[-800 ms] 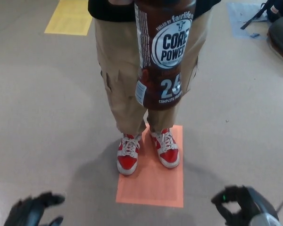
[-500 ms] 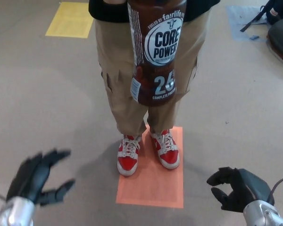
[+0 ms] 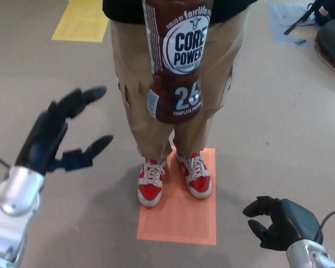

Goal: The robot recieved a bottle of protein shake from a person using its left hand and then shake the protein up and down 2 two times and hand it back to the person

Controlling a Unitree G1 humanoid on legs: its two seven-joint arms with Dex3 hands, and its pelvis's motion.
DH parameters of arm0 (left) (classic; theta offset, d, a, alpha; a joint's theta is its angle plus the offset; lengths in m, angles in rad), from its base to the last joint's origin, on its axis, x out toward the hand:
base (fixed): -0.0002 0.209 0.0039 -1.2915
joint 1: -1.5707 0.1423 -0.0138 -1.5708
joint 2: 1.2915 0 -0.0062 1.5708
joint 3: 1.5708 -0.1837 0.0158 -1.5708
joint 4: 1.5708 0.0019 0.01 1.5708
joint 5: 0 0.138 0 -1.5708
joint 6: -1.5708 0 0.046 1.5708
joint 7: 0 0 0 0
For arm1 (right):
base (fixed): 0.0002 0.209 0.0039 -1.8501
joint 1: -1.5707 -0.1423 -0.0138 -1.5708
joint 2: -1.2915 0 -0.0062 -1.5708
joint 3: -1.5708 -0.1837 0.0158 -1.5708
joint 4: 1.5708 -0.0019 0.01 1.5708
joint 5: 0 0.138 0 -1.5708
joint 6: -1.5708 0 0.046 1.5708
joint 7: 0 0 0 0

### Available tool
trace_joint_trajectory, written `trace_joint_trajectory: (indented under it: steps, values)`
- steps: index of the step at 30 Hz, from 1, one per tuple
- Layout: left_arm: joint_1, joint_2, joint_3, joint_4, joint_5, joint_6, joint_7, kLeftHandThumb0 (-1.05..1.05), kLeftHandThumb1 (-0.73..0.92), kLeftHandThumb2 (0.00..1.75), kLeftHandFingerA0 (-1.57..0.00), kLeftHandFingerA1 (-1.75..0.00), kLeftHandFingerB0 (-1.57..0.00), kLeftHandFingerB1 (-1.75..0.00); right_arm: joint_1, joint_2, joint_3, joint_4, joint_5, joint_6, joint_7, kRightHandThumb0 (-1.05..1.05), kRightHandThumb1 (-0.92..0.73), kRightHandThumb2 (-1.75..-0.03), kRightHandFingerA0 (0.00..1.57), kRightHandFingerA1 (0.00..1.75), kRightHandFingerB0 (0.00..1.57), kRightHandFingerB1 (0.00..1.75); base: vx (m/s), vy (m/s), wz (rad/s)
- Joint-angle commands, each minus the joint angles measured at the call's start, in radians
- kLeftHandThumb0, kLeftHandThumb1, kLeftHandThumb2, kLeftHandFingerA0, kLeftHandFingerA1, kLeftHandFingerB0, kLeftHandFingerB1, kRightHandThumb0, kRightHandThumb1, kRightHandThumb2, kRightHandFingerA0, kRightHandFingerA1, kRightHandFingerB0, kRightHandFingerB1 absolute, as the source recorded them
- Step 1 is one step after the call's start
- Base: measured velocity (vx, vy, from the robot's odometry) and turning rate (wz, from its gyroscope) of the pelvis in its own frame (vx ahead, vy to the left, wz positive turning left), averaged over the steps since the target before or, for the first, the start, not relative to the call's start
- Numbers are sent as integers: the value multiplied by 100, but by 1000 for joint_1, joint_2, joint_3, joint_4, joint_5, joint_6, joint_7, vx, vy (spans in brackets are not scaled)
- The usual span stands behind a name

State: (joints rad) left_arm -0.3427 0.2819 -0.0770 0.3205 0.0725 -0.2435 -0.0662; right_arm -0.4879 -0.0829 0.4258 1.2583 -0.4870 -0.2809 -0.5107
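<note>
Left hand (image 3: 58, 134) is raised to the left of the protein shake bottle (image 3: 176, 61), fingers spread apart and holding nothing, thumb and two fingers pointing toward the bottle but well apart from it. Bottle hangs upright in front of the person's tan trousers (image 3: 137, 84), brown with a white label, cap end cut off by the top edge (whatever holds it up there is out of frame, so can't say how the person grips it). Right hand (image 3: 279, 220) sits low, right of the bottle and well below it, fingers loosely curled with a gap between them, empty, not involved. Person stands on an orange floor marker (image 3: 181, 223) directly under the bottle, in red and white sneakers (image 3: 173, 178). Yellow floor patch (image 3: 84, 22) lies off to the left of the bottle, far side. Step in hand, judged from this: the receive, still at the reach stage; no contact, no shaking, no return yet, so the task is barely begun. Next move calls for the left hand to travel rightward to the bottle's lower body, fingers kept wide enough to go around it, then close firmly before the person lets go. Risk: a smooth round bottle may slip if the grasp is shallow.
</note>
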Motion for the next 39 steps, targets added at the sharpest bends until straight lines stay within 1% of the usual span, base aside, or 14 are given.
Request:
trace_joint_trajectory:
  steps: [1, 3, 4, 5, 6, 8, 11, 12, 15, 17, 18, 19, 25, 39]
  values:
    - [-96, 110, 69, -345, -497, 544, -401, -64, 45, 83, -10, -45, 0, -31, -27, -13, 0, 34, -28, -79, -69, -45, -75, -71, 87, 65, 75, 52, 0, 0, 0]
    - [-101, 119, 79, -386, -542, 616, -403, -70, 47, 82, -6, -42, 0, -24, -25, -12, 3, 34, -31, -75, -66, -45, -74, -71, 88, 63, 75, 51, 0, 0, 0]
    - [-108, 126, 82, -396, -560, 639, -417, -75, 48, 82, -7, -39, -10, -17, -26, -12, 4, 34, -33, -73, -64, -44, -74, -70, 89, 64, 75, 51, 0, 0, 0]
    - [-120, 138, 83, -410, -582, 672, -431, -73, 54, 59, -6, -28, -1, -20, -29, -10, 2, 34, -31, -67, -57, -45, -74, -69, 88, 65, 75, 51, 0, 0, 0]
    - [-126, 145, 82, -423, -593, 694, -438, -71, 45, 85, 0, -28, 0, -14, -30, -9, -1, 35, -28, -67, -55, -46, -74, -68, 89, 66, 76, 52, 0, 0, 0]
    - [-136, 155, 78, -442, -601, 723, -445, -71, 45, 86, 0, -25, 0, -14, -30, -7, -9, 36, -22, -71, -52, -45, -74, -69, 89, 67, 76, 52, 0, 0, 0]
    - [-146, 166, 74, -464, -612, 757, -451, -76, 46, 73, -1, -20, 0, -5, -33, -4, -13, 37, -18, -55, -36, -46, -76, -69, 88, 69, 74, 52, 0, 0, 0]
    - [-155, 173, 73, -482, -636, 790, -456, -78, 48, 85, 0, -12, 0, -6, -35, -2, -15, 37, -16, -49, -32, -46, -76, -69, 86, 68, 75, 51, 0, 0, 0]
    - [-169, 179, 74, -503, -669, 849, -455, -81, 49, 85, 0, -6, 0, -2, -34, 0, -13, 37, -21, -49, -37, -45, -76, -69, 87, 69, 76, 51, 0, 0, 0]
    - [-182, 177, 72, -510, -683, 881, -454, -80, 45, 75, 0, -8, 0, 0, -33, -5, -4, 37, -34, -59, -48, -45, -77, -71, 87, 67, 75, 52, 0, 0, 0]
    - [-191, 178, 69, -509, -693, 899, -458, -77, 58, 58, 0, -7, 0, 0, -33, -5, -4, 38, -34, -58, -46, -44, -76, -72, 87, 66, 75, 52, 0, 0, 0]
    - [-211, 179, 66, -509, -716, 941, -465, -83, 50, 85, 0, -2, 0, 0, -34, -6, 0, 38, -39, -56, -46, -43, -75, -72, 88, 64, 75, 52, 0, 0, 0]
    - [-274, 173, 57, -572, -801, 1117, -401, -81, 49, 84, 0, -5, 0, 0, -34, -9, 14, 38, -58, -58, -71, -43, -72, -73, 91, 70, 77, 53, 0, 0, 0]
    - [-314, 145, 30, -709, -900, 1260, -333, -87, 53, 90, 0, -8, 0, 0, 22, -3, 16, 40, -56, -83, -75, -47, -76, -72, 87, 67, 76, 53, 0, 0, 0]
